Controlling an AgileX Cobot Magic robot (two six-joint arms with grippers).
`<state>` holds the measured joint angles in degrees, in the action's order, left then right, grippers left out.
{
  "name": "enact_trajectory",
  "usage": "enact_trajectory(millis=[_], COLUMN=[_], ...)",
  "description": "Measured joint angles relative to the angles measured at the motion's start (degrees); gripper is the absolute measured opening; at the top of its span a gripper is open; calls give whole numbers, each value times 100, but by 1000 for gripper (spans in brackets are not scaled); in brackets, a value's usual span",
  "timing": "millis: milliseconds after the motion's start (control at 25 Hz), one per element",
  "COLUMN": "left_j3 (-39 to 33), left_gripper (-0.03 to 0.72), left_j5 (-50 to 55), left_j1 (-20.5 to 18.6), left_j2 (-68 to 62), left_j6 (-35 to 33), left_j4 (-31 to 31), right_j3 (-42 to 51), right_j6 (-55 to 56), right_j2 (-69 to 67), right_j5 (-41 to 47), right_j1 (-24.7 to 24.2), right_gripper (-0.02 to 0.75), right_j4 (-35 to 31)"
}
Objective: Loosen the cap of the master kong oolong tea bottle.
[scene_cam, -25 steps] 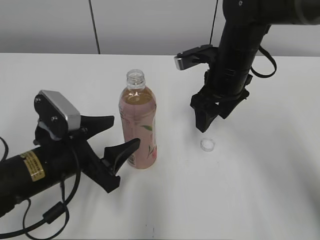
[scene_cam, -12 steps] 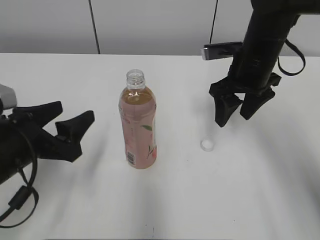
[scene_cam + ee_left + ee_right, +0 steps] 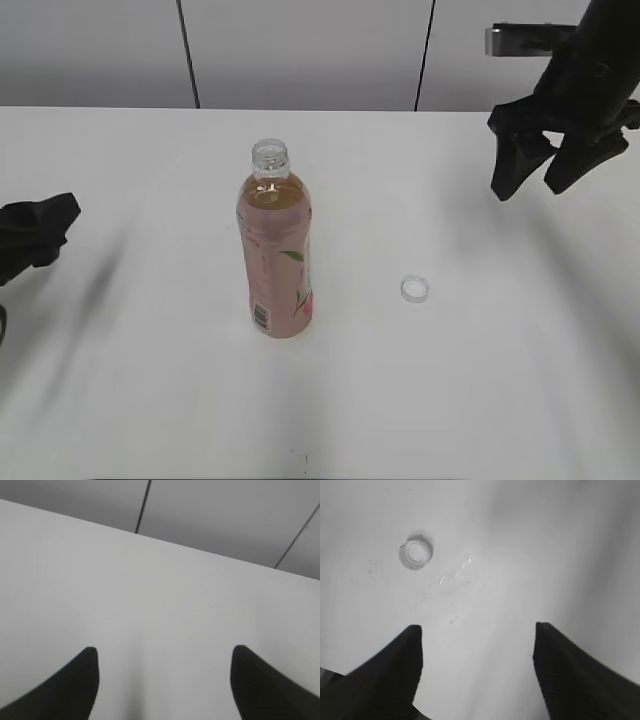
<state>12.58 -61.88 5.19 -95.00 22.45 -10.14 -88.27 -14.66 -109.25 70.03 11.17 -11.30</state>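
Observation:
The master kong oolong tea bottle [image 3: 277, 255] stands upright in the middle of the white table, its neck open with no cap on it. The white cap [image 3: 415, 289] lies on the table to the bottle's right, open side up; it also shows in the right wrist view [image 3: 415, 554]. My right gripper [image 3: 528, 185] is open and empty, raised at the far right, well away from the cap [image 3: 477, 630]. My left gripper [image 3: 50, 225] is at the far left edge, mostly out of the exterior view; the left wrist view shows its jaws [image 3: 165, 655] open over bare table.
The white table [image 3: 450, 400] runs to a grey panelled wall [image 3: 300, 50] at the back. A few small water drops [image 3: 455, 575] lie on the table near the cap.
Both arms have pulled away from the bottle: the left gripper to the left edge, the right gripper up and to the right. The bottle and cap have not moved.

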Motion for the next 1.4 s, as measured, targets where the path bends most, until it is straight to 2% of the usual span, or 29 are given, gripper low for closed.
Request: enact_trajectory(millis=[320,480,640,800,1120,1240,1400], left_j3=[36,162,416,496,535,765,1531], left_gripper=[478,477,477,477,477,477,477], left_j5=[1386,2435,3704,4817,7684,8630,9228], left_j1=[-926,-1053,-1053,-955,-406,-301,-222], left_j2=[611,1471,2584,3666,5665,6410,7014], left_j6=[350,370,810,1399,1503,1223,137], left_j4=[-104,-268,-660,-695,-493,-165,610], right_j3=[390,990,1675,2074,2927,3364,3973], right_j6=[197,320,549,714,942,1048,1190], right_j2=[626,1060,1750,2594,4551,5340,6370], right_j5=[-5,-5,-5,1,1,6,7], right_j1=[-124,-124,-124,-124,-124,-124,-124], right_gripper=[514,514,514,513,513,513,513], right_j4=[146,190,222,253,475,701,817])
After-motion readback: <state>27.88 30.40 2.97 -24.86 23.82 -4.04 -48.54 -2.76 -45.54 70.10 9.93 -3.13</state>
